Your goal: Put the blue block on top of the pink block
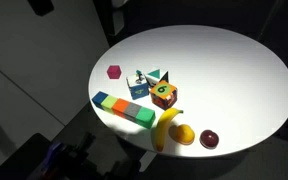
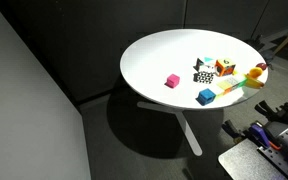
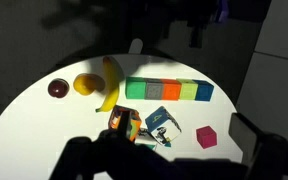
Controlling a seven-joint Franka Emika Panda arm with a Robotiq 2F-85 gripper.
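Observation:
The blue block is the end cube of a row of coloured blocks, on the side nearest the pink block; it also shows in both exterior views. The pink block stands alone on the white round table, clear of the others, and shows in both exterior views. My gripper shows in the wrist view as dark fingers at the bottom, and at the top edge of the first exterior view. It is open and empty, high above the table, on the near side of the blocks.
A blue-and-white pictured block, a red-orange numbered cube and teal triangular blocks cluster mid-table. A banana, a yellow-orange fruit and a dark red fruit lie beside the row.

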